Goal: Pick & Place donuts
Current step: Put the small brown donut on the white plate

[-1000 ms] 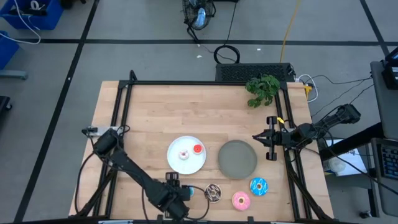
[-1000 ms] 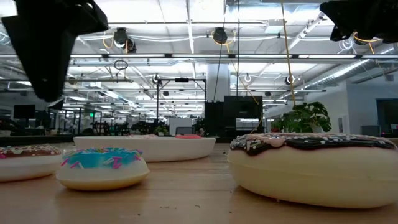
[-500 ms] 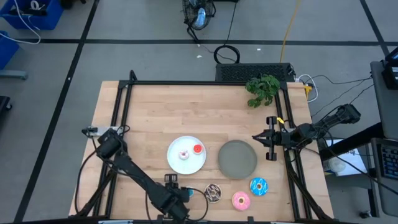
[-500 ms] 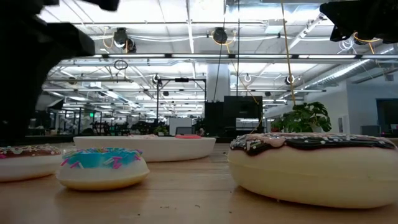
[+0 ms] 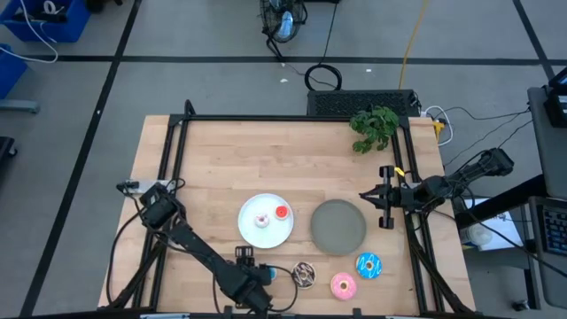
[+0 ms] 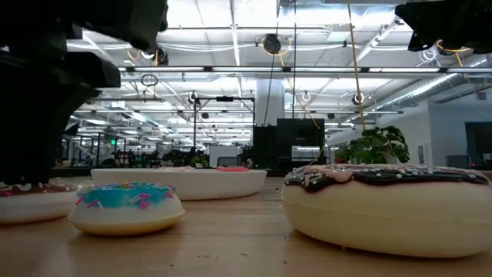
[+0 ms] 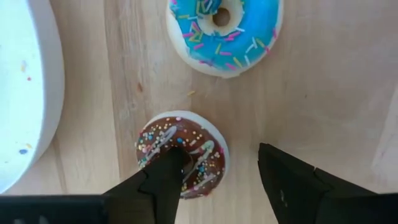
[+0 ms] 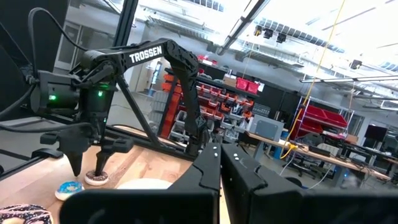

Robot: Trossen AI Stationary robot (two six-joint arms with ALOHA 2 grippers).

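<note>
Found the left gripper (image 7: 217, 171) low near the table's front edge, fingers spread apart and clamped on nothing. Saw one finger (image 7: 165, 177) overlapping the rim of the tiny brown donut (image 7: 194, 144), the other standing clear on bare wood; could not tell whether the first one touched the icing. From overhead, lost that donut entirely beneath the arm. Made out the tiny blue donut (image 7: 249, 31) just beyond it, apart, and the white plate (image 7: 25, 93) to one side, cut off by the frame. From above, counted on that plate the tiny red donut (image 5: 282, 213) and the pale pink one (image 5: 262, 220). Noted the chocolate-drizzled donut (image 5: 304, 275), the pink donut (image 5: 343, 285) and the blue sprinkled donut (image 5: 368, 265) in a loose row along the front, near the grey plate (image 5: 337, 226). Spotted the right gripper (image 8: 221, 168) idle at the table's right edge, fingers drawn together.
</note>
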